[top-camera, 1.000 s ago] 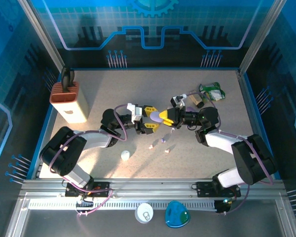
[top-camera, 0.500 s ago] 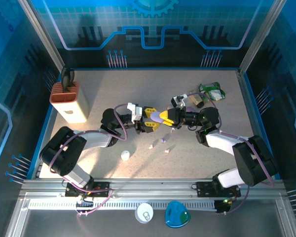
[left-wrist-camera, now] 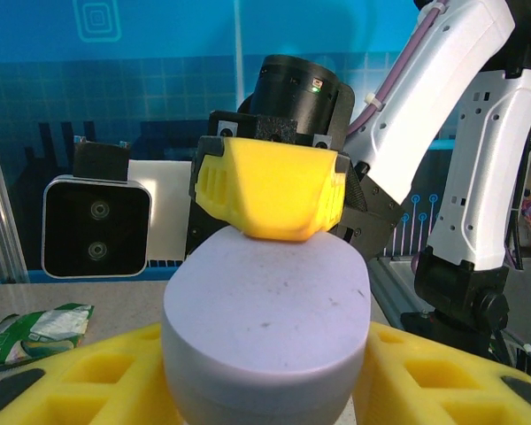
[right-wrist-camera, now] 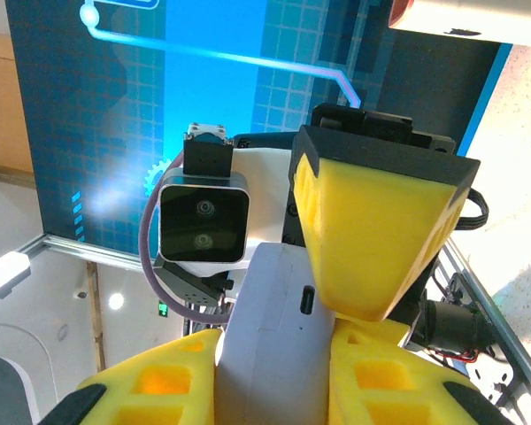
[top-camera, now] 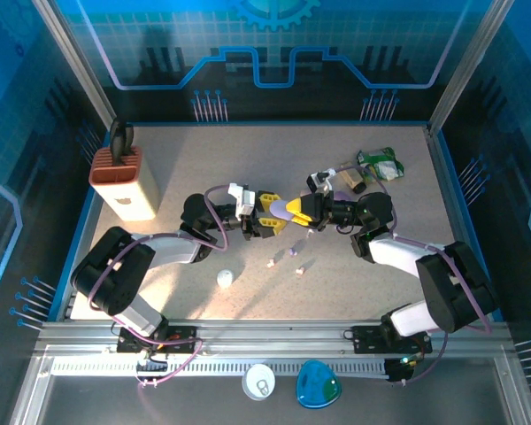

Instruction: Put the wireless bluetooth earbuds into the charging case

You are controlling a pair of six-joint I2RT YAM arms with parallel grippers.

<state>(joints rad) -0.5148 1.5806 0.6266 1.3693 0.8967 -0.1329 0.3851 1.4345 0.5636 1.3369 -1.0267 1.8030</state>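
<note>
A lilac charging case (top-camera: 278, 205) hangs above the middle of the table, lid closed, with a gripper at it from each side. My left gripper (top-camera: 267, 215) is closing on it; in the left wrist view the case (left-wrist-camera: 265, 319) sits between my yellow fingers (left-wrist-camera: 442, 372), and a right-arm finger (left-wrist-camera: 270, 190) presses its far side. My right gripper (top-camera: 297, 211) is shut on the same case (right-wrist-camera: 279, 345), whose charging port (right-wrist-camera: 307, 299) faces the camera. Four small earbuds (top-camera: 292, 253) lie on the table just below the grippers.
A small white rounded piece (top-camera: 225, 279) lies in front of the left arm. An orange-topped cream holder (top-camera: 122, 181) stands at the left; a green packet (top-camera: 382, 163) and a brown item (top-camera: 352, 181) lie at the back right. White (top-camera: 258, 381) and blue (top-camera: 318, 385) objects sit beyond the front rail.
My left gripper's jaws have begun to close around the lilac case. The right gripper and the case have stayed where they were.
</note>
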